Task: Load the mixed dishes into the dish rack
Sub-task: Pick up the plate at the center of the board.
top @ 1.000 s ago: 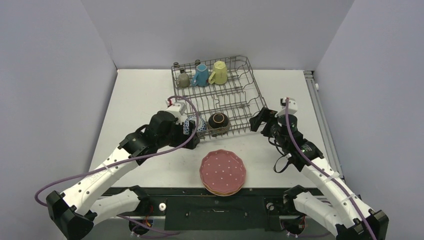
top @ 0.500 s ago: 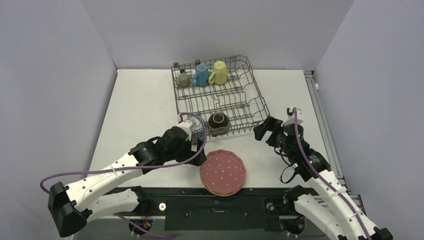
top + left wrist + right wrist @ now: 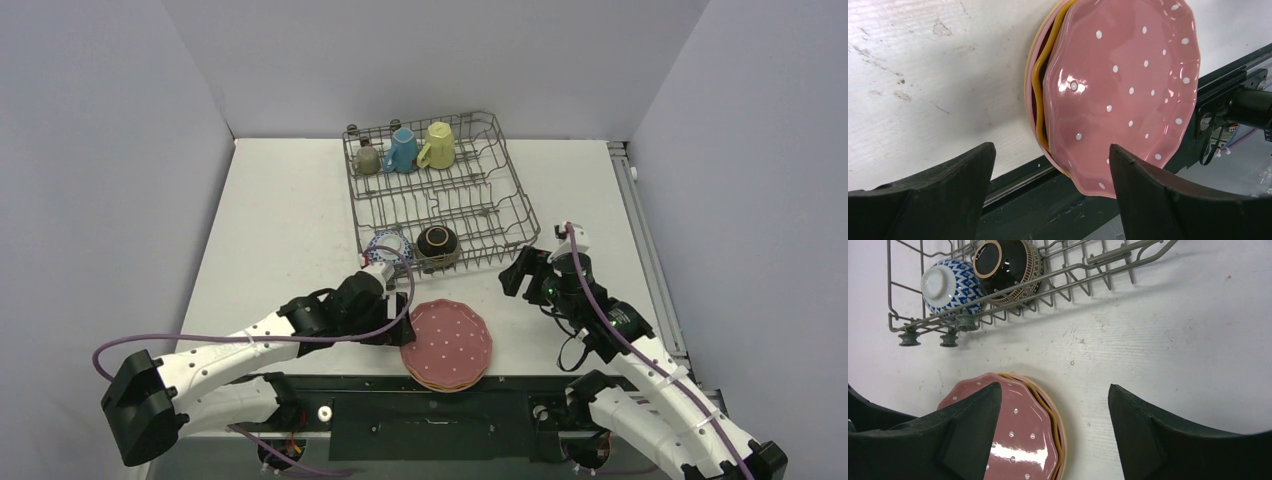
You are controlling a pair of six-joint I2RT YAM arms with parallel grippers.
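- Left fingers (image 3: 923, 200): wide apart, nothing between them, low over the worktop (image 3: 280, 220) just left of the plate stack (image 3: 446, 345). No contact with the stack visible.
- Plate stack: at the near edge of the worktop, pink plate (image 3: 1120, 90) with white dots on top, orange and paler rims showing beneath.
- Right fingers (image 3: 1173, 435): wide apart, holding nothing, above bare worktop between the stack and the dish rack (image 3: 470, 200).
- Dish rack: at centre-rear. Blue-white bowl (image 3: 950, 286) and dark brown bowl (image 3: 1008, 267) sit side by side in its near left corner.
- Far row of rack: grey-olive mug (image 3: 368, 158), blue mug (image 3: 402, 150), yellow mug (image 3: 438, 146).
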